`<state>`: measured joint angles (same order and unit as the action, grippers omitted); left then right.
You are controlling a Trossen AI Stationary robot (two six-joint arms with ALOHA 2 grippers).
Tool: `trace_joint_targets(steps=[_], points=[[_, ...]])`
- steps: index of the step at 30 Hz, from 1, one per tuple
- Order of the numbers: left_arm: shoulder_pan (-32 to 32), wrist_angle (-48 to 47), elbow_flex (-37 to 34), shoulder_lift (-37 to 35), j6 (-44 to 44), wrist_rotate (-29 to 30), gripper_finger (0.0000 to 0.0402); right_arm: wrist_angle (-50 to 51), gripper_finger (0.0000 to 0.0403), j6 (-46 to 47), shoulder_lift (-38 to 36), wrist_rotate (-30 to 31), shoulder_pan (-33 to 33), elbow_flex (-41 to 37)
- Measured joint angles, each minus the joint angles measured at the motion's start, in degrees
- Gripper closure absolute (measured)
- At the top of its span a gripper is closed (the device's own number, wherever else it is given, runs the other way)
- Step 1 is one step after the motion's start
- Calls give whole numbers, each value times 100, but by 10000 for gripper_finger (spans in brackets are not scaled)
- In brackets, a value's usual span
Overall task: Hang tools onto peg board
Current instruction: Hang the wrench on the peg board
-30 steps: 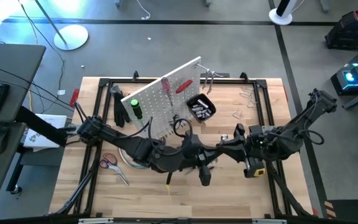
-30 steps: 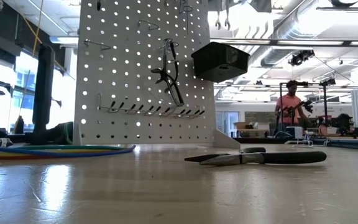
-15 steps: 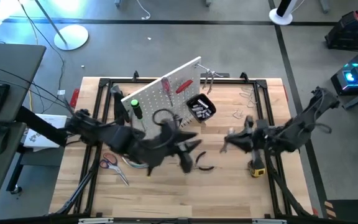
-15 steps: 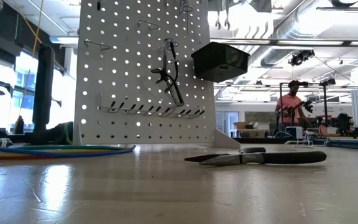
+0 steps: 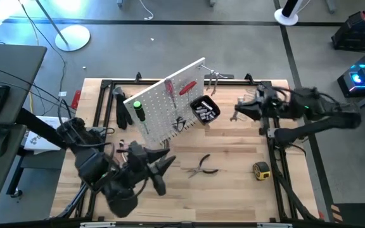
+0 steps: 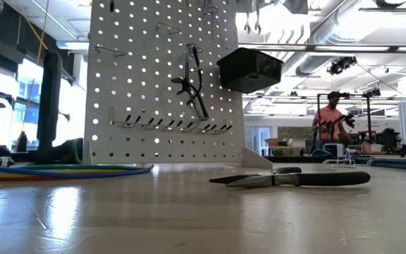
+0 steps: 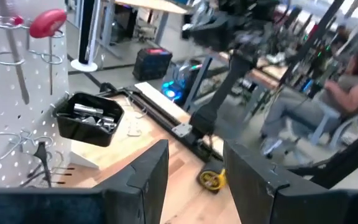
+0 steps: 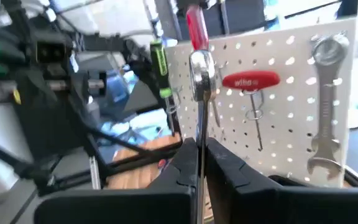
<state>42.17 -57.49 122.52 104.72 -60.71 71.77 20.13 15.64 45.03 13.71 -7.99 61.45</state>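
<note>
Jaws, right gripper [image 8: 199, 163]: closed on a silver wrench [image 8: 201, 93], held above the table's far right side, beside the peg board [image 5: 170, 101].
Jaws, left gripper [image 7: 194, 171]: parted, holding nothing, over the table's near left.
Peg board: white, standing tilted; carries a black bin [image 5: 204, 109], a green-handled screwdriver [image 5: 137, 110], a red-handled screwdriver [image 8: 250, 81] marked "wiha", and a hung wrench [image 8: 324, 106].
Pliers [image 5: 202, 167]: flat on the table [image 5: 233, 196].
Tape measure [image 5: 260, 169]: yellow, right of the pliers.

Wooden table [image 5: 233, 196], pliers [image 5: 201, 167], yellow tape measure [image 5: 260, 169], red-handled scissors [image 5: 115, 167], standing peg board [image 5: 163, 104]
</note>
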Motion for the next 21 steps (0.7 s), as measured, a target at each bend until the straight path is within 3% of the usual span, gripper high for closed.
trace_joint_targets(steps=[5, 9, 16, 21], points=[[194, 90, 4, 1, -121, 251, 257, -96, 400, -254, 330, -1948, 1658, -19], [274, 174, 4, 1, -174, 249, 257, -870, 400, -170, 418, -3484, 2571, -19], [302, 179, 4, 1, -178, 246, 257, -922, 400, -22, 610, -4705, 3338, -15], [253, 181, 4, 1, -193, 241, 257, -1109, 400, 34, 1066, -5154, 3680, -15]])
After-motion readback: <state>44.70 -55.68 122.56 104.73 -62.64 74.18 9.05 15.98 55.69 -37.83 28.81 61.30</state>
